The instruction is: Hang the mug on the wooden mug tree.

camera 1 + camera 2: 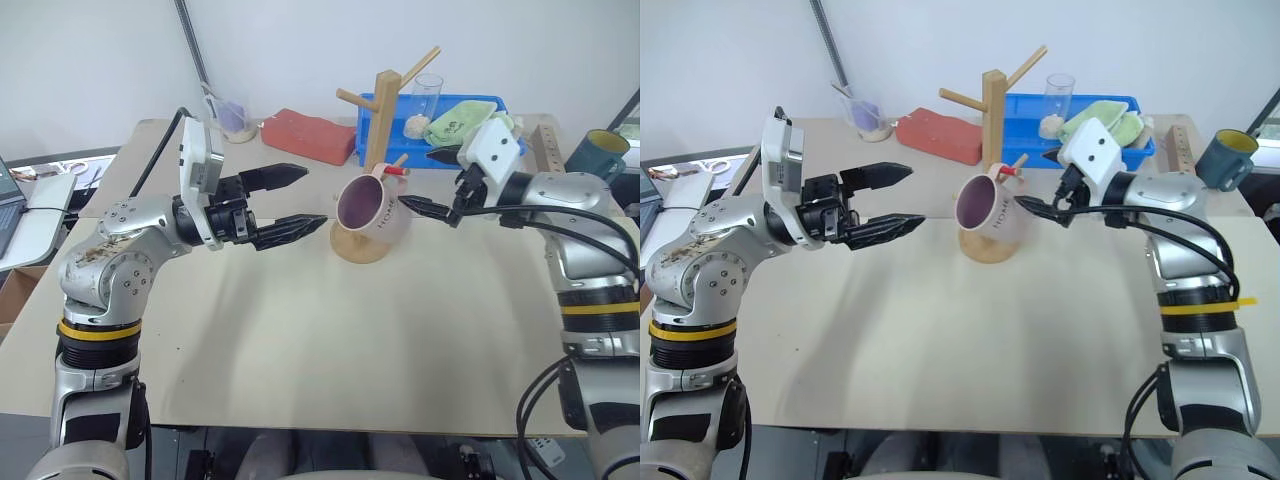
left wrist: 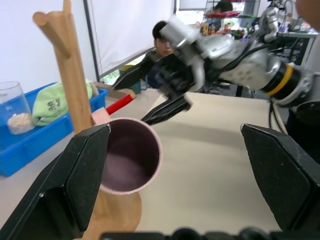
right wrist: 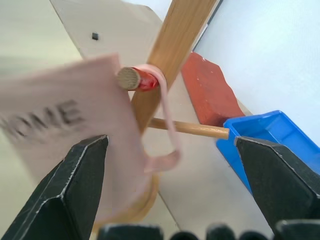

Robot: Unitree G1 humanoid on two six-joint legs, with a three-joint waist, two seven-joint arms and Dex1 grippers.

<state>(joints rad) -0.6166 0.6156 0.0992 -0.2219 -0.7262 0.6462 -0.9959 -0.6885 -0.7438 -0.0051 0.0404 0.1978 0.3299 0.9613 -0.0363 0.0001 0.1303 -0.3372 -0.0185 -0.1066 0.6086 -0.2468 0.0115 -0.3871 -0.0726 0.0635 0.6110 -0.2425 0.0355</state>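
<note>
While my right gripper (image 1: 432,183) stands with its fingers spread wide and nothing between them, the mug (image 1: 372,208) hangs by its handle on the tree (image 1: 376,150), just clear of the lower fingertip.

Item, mug: pale pink, dark purple inside, "HOME" on its side. Its loop handle sits over the red-tipped peg (image 3: 136,79); the body tilts, mouth turned toward my left arm, bottom over the tree's round base.

Item, tree: light wooden post on a disc base, pegs angled upward, standing on the table (image 1: 300,340) toward its far side.

Item, left gripper (image 1: 310,200): fingers open wide, empty, pointing level at the mug's mouth from a short way off, touching nothing.

Item, behind the tree: a blue tray (image 1: 480,108) with a green cloth (image 1: 462,122); a clear glass (image 1: 427,97) beside the post; a red brick-shaped block (image 1: 308,134) to the left of it.

Item, far right edge: a dark teal mug (image 1: 597,154), well apart from the tree.
</note>
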